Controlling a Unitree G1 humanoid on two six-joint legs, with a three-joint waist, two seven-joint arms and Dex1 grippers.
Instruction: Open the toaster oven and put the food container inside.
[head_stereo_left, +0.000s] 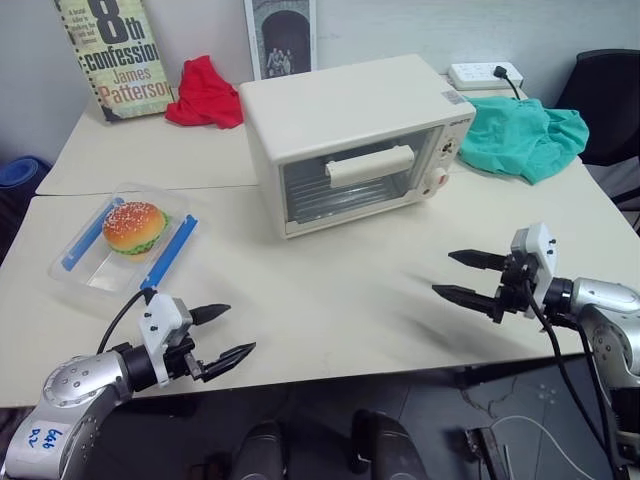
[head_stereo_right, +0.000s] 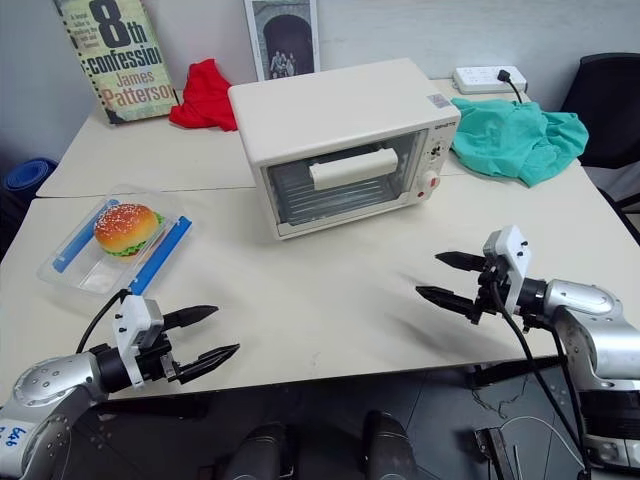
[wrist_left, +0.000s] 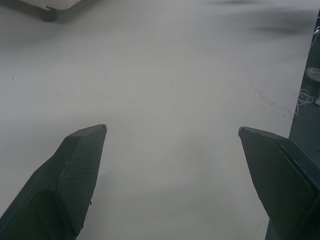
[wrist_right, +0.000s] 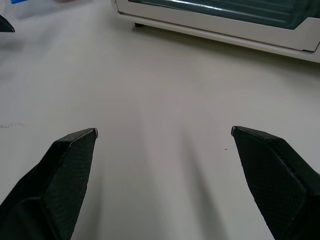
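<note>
The cream-white toaster oven (head_stereo_left: 350, 135) stands at the table's middle back, its glass door shut behind a cream bar handle (head_stereo_left: 369, 165). To its left lies the food container (head_stereo_left: 122, 245), a clear tray with blue clips holding a toy hamburger (head_stereo_left: 134, 227). My left gripper (head_stereo_left: 232, 333) hovers open over the table's near left edge, in front of the container and apart from it. Over the near right of the table my right gripper (head_stereo_left: 450, 275) is open and empty, pointing left, well in front of the oven. The oven's lower front edge (wrist_right: 220, 30) shows in the right wrist view.
A red cloth (head_stereo_left: 205, 95) and a book (head_stereo_left: 118, 55) lie at the back left. A framed picture (head_stereo_left: 281, 38) leans behind the oven. A green cloth (head_stereo_left: 525, 135) and a white power strip (head_stereo_left: 485, 74) sit at the back right, a black chair (head_stereo_left: 608, 95) beyond. The bare tabletop (head_stereo_left: 330, 280) spreads between the grippers.
</note>
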